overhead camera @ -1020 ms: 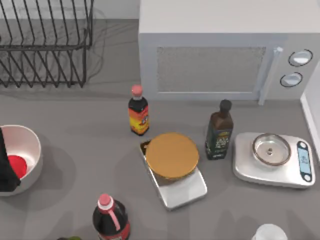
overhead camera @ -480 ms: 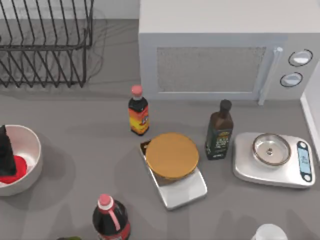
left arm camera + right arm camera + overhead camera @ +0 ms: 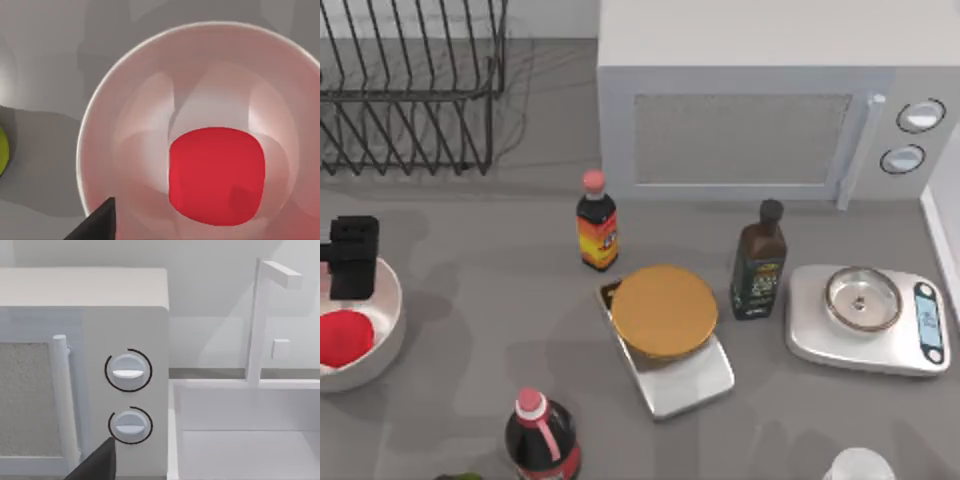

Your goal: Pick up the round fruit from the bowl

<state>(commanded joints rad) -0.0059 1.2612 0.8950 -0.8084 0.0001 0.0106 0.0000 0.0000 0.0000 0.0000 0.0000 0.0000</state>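
**Red fruit lying in white bowl, left gripper above the rim**

Small smooth bright-red round fruit [image 3: 344,338] resting inside wide glossy white bowl [image 3: 388,290] at the frame's left edge, untouched. Black left gripper [image 3: 353,257] over the bowl's far rim; grip state impossible to tell. Right of the bowl: red-capped dark bottle [image 3: 596,224], round orange lid [image 3: 664,310] on a metal tray, dark oil bottle [image 3: 759,262], silver scale [image 3: 865,320].

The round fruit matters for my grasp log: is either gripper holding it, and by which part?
Nothing is held: the round fruit lies loose in the bowl, the left gripper above its far rim.
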